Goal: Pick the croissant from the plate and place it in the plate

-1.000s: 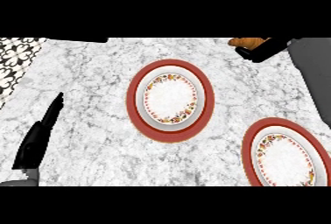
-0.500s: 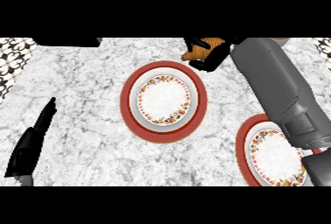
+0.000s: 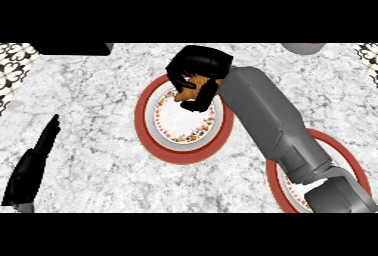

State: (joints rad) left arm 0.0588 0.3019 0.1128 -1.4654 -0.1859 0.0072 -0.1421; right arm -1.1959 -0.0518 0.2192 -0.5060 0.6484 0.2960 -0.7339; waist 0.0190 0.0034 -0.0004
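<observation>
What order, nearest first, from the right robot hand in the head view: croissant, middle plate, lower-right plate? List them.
From the right robot hand:
1. croissant, in its fingers.
2. middle plate, right under it.
3. lower-right plate, by the forearm.

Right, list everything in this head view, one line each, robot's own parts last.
middle plate: one, red rim, white centre with floral band; mid-counter
right plate: one, same colours; lower right, partly hidden by the forearm
croissant: one, golden brown; over the middle plate's far part, in the hand
counter: one, white-grey marble; under everything
dark object: one, black; top-left edge, cut off, cannot tell what
grey object: one, grey; top edge right, cut off
right forearm: one, grey; from lower right toward the middle plate
right robot hand: one, black; curled round the croissant
left robot hand: one, black; open, resting at lower left
</observation>
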